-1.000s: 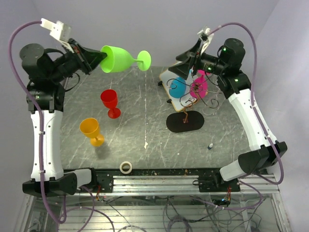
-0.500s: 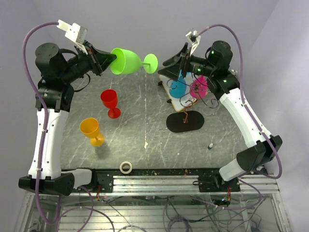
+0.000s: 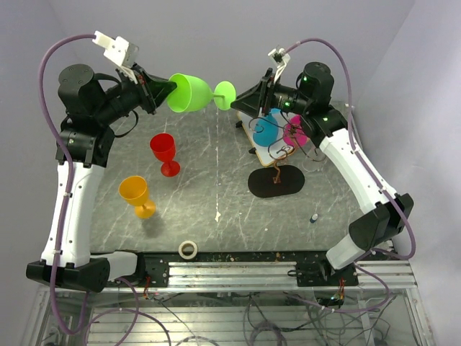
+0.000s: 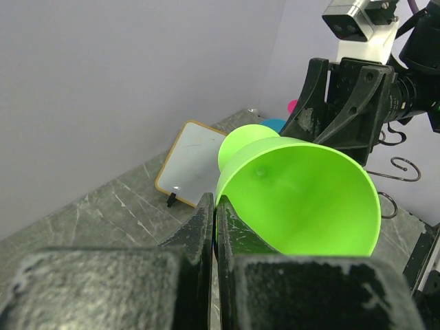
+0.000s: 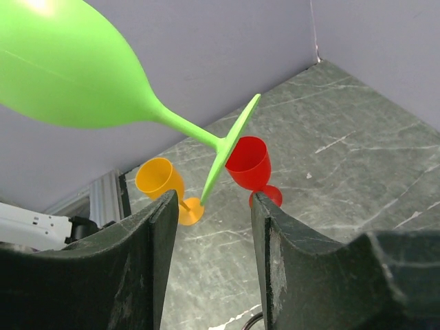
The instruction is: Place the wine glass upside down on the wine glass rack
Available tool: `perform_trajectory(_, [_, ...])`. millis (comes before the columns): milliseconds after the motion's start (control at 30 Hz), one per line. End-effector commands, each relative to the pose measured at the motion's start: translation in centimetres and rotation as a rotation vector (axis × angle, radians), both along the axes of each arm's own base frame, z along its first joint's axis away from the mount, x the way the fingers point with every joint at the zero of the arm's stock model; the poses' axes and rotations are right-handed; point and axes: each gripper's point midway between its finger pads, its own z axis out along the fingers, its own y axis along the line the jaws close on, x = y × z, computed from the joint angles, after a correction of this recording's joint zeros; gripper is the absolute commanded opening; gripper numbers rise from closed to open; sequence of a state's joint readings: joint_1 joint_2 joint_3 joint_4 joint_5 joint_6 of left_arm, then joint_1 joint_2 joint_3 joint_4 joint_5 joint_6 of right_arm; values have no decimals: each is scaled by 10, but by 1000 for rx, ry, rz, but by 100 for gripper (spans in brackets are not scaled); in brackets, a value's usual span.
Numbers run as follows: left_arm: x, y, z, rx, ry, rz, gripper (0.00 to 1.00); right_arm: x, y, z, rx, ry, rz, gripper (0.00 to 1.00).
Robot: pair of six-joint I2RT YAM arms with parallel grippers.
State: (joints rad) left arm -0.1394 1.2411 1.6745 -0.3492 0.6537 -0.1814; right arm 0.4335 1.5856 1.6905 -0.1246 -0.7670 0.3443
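Observation:
My left gripper [image 3: 160,88] is shut on the rim of a green wine glass [image 3: 193,92] and holds it sideways in the air, foot [image 3: 225,95] pointing right. In the left wrist view the bowl [image 4: 302,196] fills the middle, its rim pinched at my gripper [image 4: 216,210]. My right gripper [image 3: 243,97] is open and faces the foot from the right, close to it. In the right wrist view the foot [image 5: 230,148] hangs just beyond my gripper [image 5: 214,206]. The wine glass rack [image 3: 277,148] stands on its black oval base [image 3: 276,182], with a blue glass [image 3: 265,130] and a pink glass [image 3: 296,131] hanging on it.
A red glass [image 3: 164,151] and an orange glass [image 3: 136,194] stand upright left of centre. A white board with a wooden rim [image 4: 192,165] leans behind the rack. A tape roll [image 3: 188,249] lies near the front edge, a small dark object [image 3: 315,217] right of centre.
My left arm carried the green glass to the right. My right gripper moved left, away from the rack, and now faces the glass's foot.

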Motion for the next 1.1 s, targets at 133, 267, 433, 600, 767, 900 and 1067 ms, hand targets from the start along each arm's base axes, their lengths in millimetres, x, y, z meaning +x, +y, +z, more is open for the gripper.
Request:
perform_trajectory(133, [-2, -3, 0, 31, -40, -5, 7, 1, 7, 14, 39, 4, -1, 40])
perform_trajectory(267, [-4, -5, -2, 35, -45, -15, 7, 3, 9, 13, 51, 24, -3, 33])
perform_trajectory(433, [-5, -7, -4, 43, -48, -28, 7, 6, 11, 13, 58, 34, -6, 29])
perform_trajectory(600, [-6, -9, -4, 44, -50, -38, 7, 10, 13, 10, 53, 45, -19, 25])
perform_trajectory(767, [-6, -11, -5, 47, -51, -44, 7, 11, 16, 6, 46, 52, -19, 22])
perform_trajectory(900, [-6, -11, -7, 47, -46, -49, 7, 15, 16, 2, 38, 59, -34, 16])
perform_trajectory(1067, [-8, -12, -11, 54, -47, -57, 11, 21, 12, 3, 18, 40, -73, 1])
